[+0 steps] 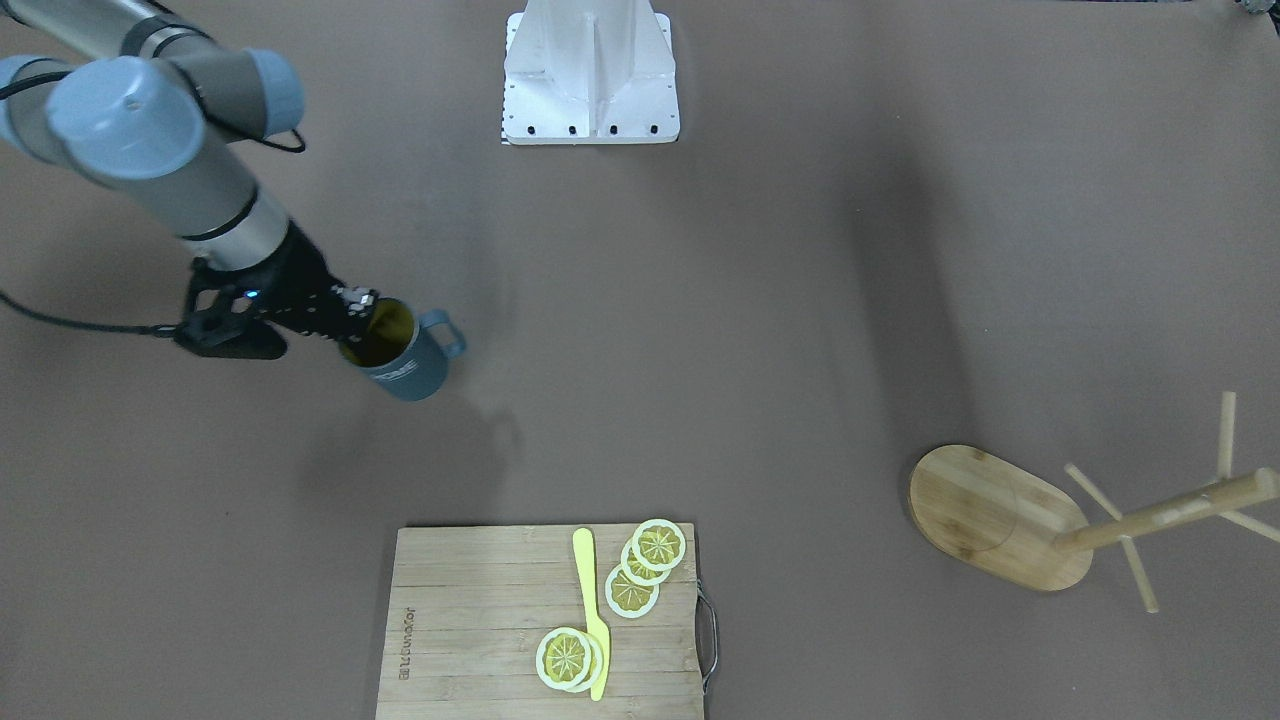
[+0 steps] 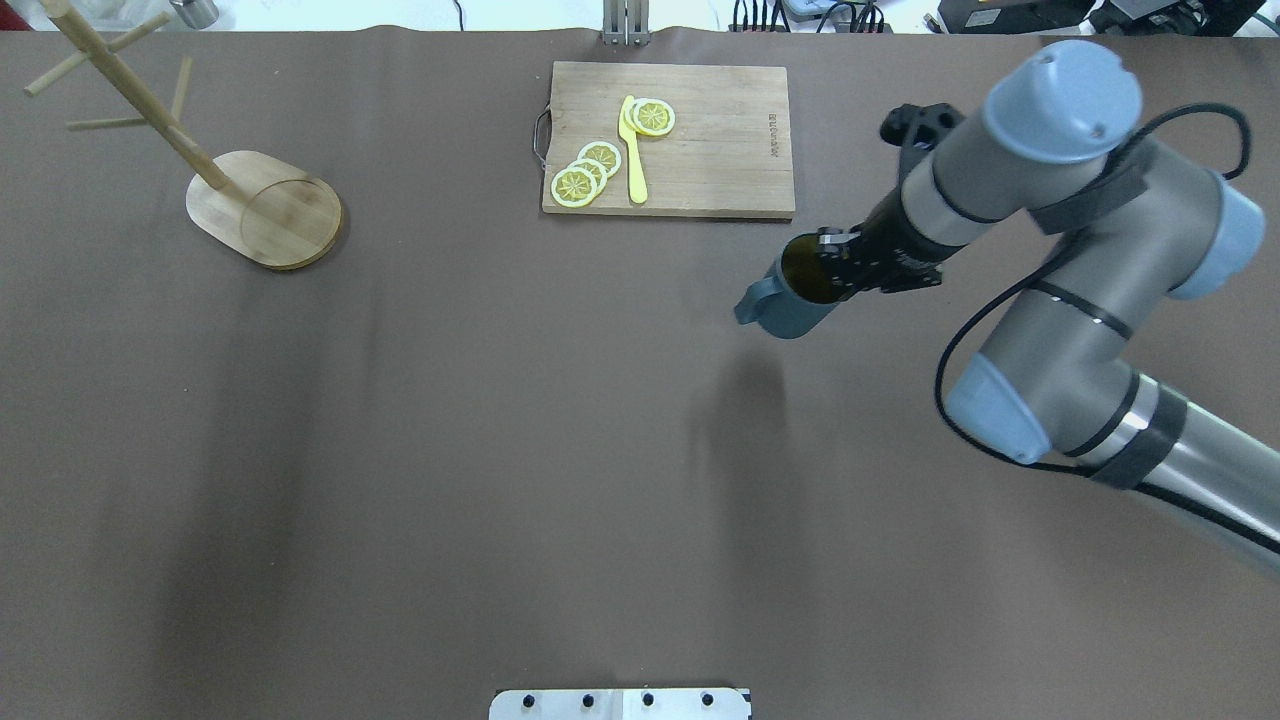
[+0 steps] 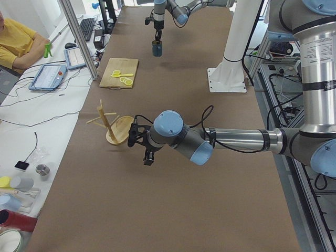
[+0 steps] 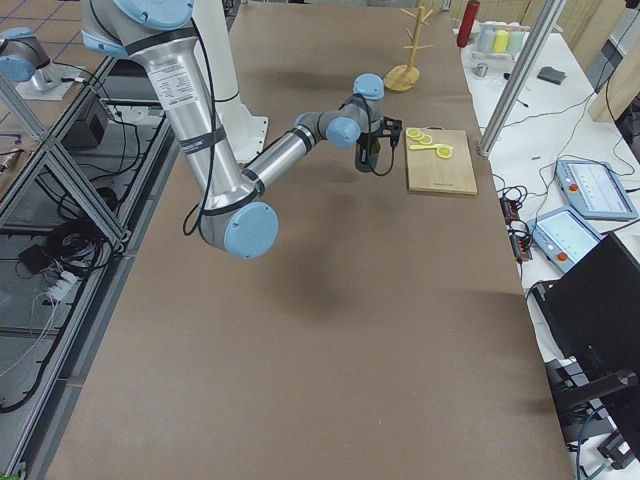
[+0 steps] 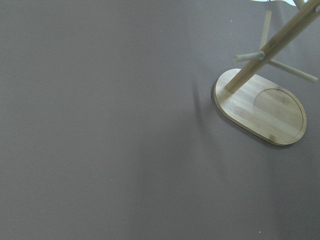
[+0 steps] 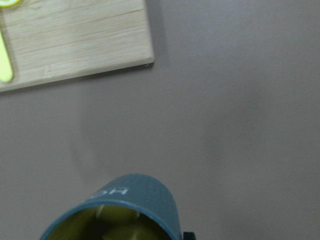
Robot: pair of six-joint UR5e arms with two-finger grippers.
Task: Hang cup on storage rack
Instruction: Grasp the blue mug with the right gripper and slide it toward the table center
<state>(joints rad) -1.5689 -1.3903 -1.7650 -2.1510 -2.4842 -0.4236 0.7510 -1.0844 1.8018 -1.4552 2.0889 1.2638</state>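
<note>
Clasping smooth cylindrical cup [image 1: 408, 365]: right pincer [image 1: 362, 314]

The cup [image 6: 150, 196] sits at the bottom edge, its yellow mouth cut off and the white letters "HO" legible on its blue-grey wall. Brown counter [image 6: 240, 100] spreads beyond. At top left, a bamboo board [image 6: 75, 40] corner carries a yellow strip [image 6: 5, 62], possibly a knife.

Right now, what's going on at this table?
The right end effector grips the cup by its rim; the cup looks lifted off the table, near the cutting board. The rack stands across the table, pegs bare. The left end effector hovers near the rack; I cannot tell whether it is open.
</note>
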